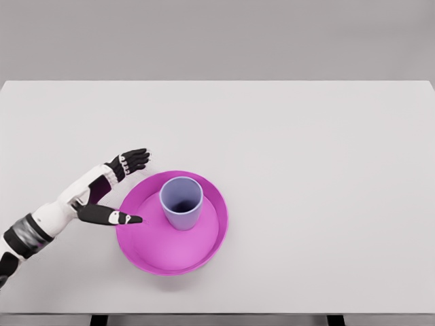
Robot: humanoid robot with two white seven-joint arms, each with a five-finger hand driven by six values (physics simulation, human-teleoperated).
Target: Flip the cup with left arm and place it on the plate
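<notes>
Left hand (117, 187) is sitting wide open just off the plate's nine o'clock edge, holding nothing: fingers (133, 160) are fanning out toward one o'clock, while the thumb (112, 217) is pointing toward three o'clock, its tip lying right at the rim. The arm is coming in from the lower left corner. The right arm is not showing at all.

Moving outward, the cup (181, 202) is standing upright on the magenta plate (158, 258), mouth open to the camera, a little above the plate's centre. From the hand it is lying toward three o'clock, near but apart, with a strip of bare plate between thumb tip and cup wall. Its long axis is running vertical, straight up off the plate.

By the look of it the flip and the placing are already done, and the open hand is clear of the cup. The plate itself is resting on the pale surface (326, 170), toward its near left part
</notes>
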